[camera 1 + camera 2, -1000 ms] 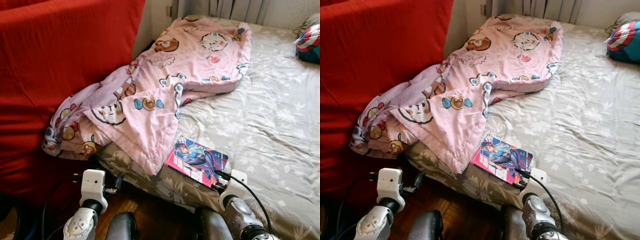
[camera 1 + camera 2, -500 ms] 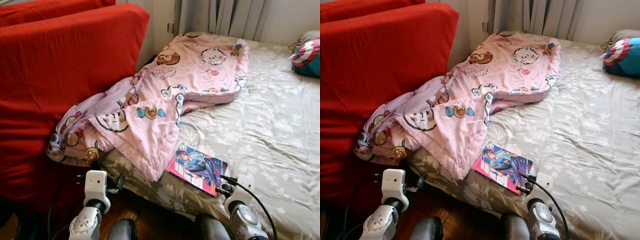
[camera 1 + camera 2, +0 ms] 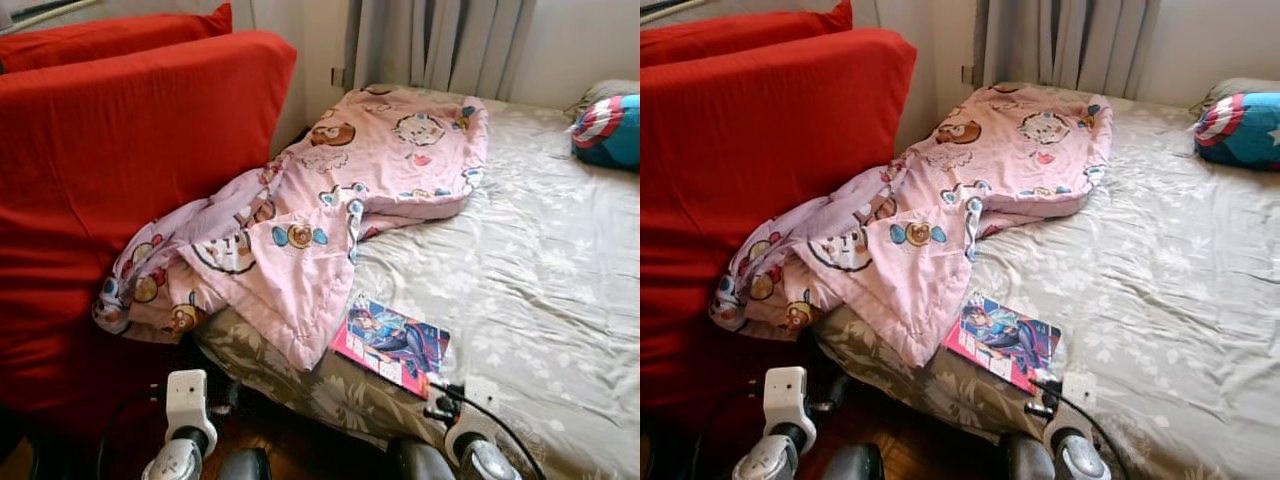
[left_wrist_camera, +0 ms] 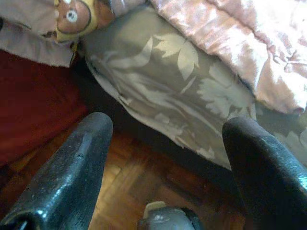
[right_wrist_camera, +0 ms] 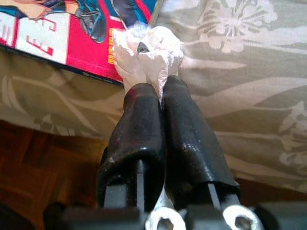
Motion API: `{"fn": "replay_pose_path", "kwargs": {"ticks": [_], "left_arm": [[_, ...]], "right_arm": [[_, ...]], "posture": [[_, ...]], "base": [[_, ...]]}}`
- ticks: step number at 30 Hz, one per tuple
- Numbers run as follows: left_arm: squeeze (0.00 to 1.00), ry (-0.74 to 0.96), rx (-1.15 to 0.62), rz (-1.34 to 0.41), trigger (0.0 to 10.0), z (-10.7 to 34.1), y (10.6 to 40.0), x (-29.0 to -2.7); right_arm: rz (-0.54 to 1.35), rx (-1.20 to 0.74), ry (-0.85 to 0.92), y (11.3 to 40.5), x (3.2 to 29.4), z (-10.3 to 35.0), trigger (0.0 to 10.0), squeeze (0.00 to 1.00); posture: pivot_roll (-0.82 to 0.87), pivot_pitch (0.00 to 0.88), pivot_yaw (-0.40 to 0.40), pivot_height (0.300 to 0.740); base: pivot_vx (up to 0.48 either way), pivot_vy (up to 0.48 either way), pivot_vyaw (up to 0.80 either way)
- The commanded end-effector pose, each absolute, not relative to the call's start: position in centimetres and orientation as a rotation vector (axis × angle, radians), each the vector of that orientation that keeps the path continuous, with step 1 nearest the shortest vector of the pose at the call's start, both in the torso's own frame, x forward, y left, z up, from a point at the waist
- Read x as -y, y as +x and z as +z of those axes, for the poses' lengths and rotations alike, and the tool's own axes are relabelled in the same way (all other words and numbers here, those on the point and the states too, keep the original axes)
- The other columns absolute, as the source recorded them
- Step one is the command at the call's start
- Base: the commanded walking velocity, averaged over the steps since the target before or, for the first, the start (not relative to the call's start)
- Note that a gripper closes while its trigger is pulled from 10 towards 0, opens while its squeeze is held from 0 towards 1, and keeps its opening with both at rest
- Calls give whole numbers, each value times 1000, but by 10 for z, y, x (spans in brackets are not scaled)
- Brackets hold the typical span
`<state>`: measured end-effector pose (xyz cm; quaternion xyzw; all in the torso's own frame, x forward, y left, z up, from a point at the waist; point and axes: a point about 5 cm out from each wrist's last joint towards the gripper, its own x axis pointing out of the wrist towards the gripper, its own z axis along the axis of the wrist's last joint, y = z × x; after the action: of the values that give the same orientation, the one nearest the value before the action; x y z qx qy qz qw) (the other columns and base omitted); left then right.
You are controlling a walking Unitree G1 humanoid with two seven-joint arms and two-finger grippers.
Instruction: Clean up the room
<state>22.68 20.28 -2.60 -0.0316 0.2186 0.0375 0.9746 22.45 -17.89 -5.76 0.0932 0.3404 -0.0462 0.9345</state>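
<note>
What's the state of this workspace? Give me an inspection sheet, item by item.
Surface: bed with a grey floral sheet, wrinkled.
Job's things: wad of crumpled white tissue or wrap, pinched in the right gripper at the bed's near edge.
Clutter: pink blanket bunched along the bed's left side, spilling over the edge; magazine flat near the edge, beside the blanket; pillow at the far right.
Grippers: right shut on the wad; left gripper open, low over the wood floor beside the bed.
Cables: black cable at the right wrist.
Surroundings: big red cushions at left; curtains behind.
</note>
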Motion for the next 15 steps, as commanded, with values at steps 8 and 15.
{"fn": "replay_pose_path", "kwargs": {"ticks": [8,15], "left_arm": [[0,-113,-555,134,10000,-48,212,-207],[0,-210,-653,236,10000,-60,204,-211]], "right_arm": [[-70,-757,161,214,177,-65,10000,0],[-93,-842,102,191,192,-77,10000,0]], "posture": [[9,0,-42,711],[19,0,-54,720]], "base": [[0,0,0],[0,0,0]]}}
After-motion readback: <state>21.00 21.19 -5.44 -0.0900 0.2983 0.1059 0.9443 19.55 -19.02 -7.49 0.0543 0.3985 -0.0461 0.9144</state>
